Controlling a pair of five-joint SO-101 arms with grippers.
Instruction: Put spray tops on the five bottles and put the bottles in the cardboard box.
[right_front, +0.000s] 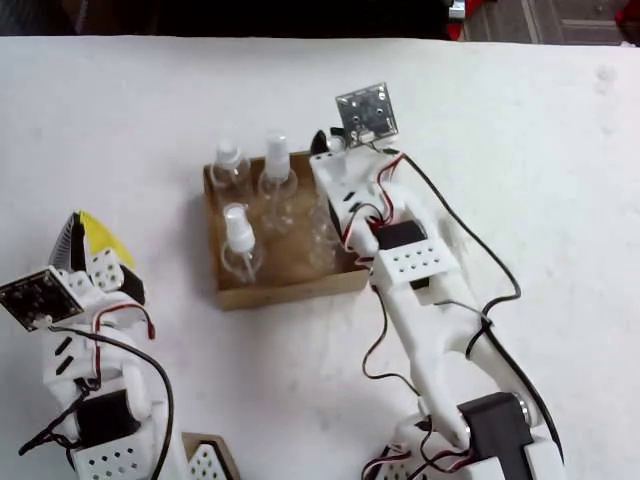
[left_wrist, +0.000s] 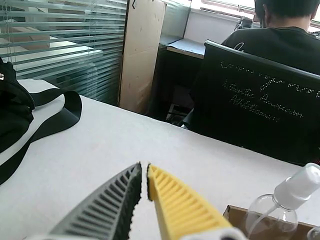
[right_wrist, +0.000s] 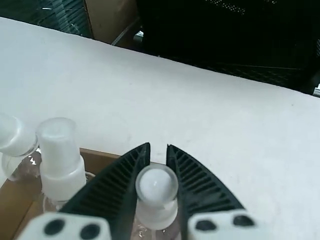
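Note:
An open cardboard box (right_front: 290, 285) lies mid-table with three capped clear bottles (right_front: 277, 176) standing in its left part. My right gripper (right_front: 325, 145) hangs over the box's far right corner. In the right wrist view that gripper (right_wrist: 156, 150) is shut on the white spray top of a bottle (right_wrist: 156, 187), beside two capped bottles (right_wrist: 60, 155) inside the box rim (right_wrist: 100, 156). My left gripper (right_front: 80, 218) sits left of the box, near the front, shut on nothing. Its grey and yellow fingers nearly meet at the left gripper's tip (left_wrist: 142, 169), with one capped bottle (left_wrist: 285, 202) beyond.
A small cardboard piece (right_front: 215, 455) lies at the front edge beside the left arm's base. A black bag with a strap (left_wrist: 30, 115) rests on the table's far left. White tabletop stretches right of and behind the box.

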